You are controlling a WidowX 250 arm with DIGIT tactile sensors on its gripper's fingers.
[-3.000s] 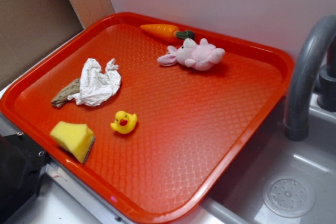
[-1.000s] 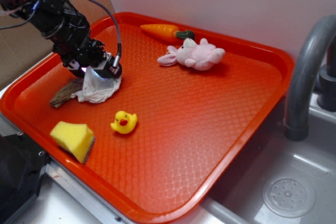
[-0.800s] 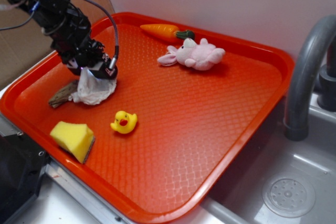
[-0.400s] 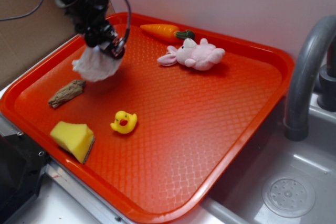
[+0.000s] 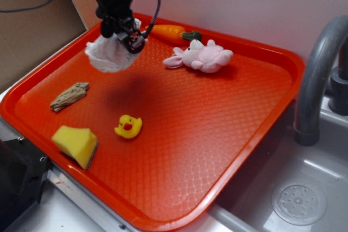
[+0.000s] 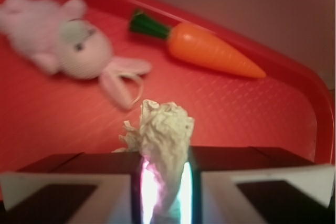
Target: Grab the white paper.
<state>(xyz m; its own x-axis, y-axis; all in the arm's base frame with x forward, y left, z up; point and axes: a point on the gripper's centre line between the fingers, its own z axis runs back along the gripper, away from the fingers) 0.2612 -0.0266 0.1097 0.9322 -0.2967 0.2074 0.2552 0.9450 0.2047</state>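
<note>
My gripper [image 5: 124,35] is shut on the white paper [image 5: 109,54], a wrinkly wad that hangs from the jaws well above the red tray [image 5: 261,134], over its back left part. In the wrist view the paper [image 6: 160,132] is pinched between the two fingers of the gripper [image 6: 164,182] and sticks out past them. A dark shadow lies on the tray under the paper.
A brown bark-like stick [image 5: 69,95], a yellow sponge [image 5: 76,144] and a yellow rubber duck [image 5: 128,126] lie on the tray's left. A pink plush bunny [image 5: 200,56] and an orange carrot [image 5: 168,32] lie at the back. A grey faucet [image 5: 318,74] and sink [image 5: 293,199] are at the right.
The gripper closed on the paper beside the stick, then lifted it off the tray and carried it up and toward the back. The stick stayed on the tray.
</note>
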